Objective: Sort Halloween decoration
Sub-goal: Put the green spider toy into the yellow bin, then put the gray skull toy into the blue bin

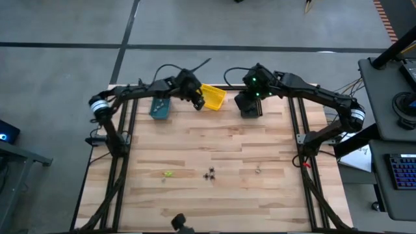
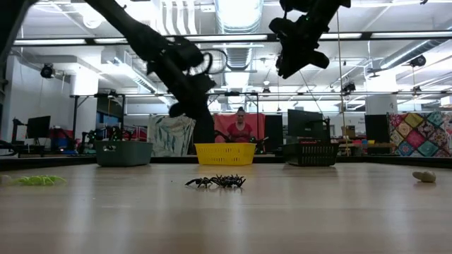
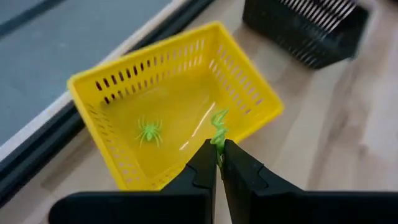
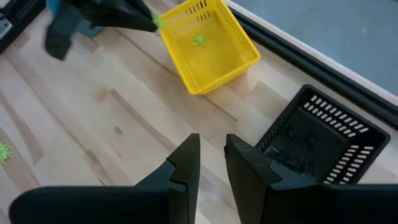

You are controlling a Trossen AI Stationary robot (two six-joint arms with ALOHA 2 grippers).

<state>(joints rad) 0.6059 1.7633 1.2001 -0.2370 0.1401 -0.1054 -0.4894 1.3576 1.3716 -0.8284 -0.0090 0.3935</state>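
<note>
Left gripper (image 3: 218, 163) clamped on a green spider (image 3: 219, 127) above the yellow bin (image 3: 112, 93), one spider already inside; drop step; next, part fingers; right gripper (image 4: 211, 155) slightly apart, empty, over black bin (image 4: 348, 149); black spiders (image 2: 217, 182) wait mid-table.

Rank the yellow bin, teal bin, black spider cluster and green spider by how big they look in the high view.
1. yellow bin and teal bin: look about alike, and the left arm partly covers both, so no ranking between them.
2. black spider cluster.
3. green spider, close to the cluster in size.
</note>
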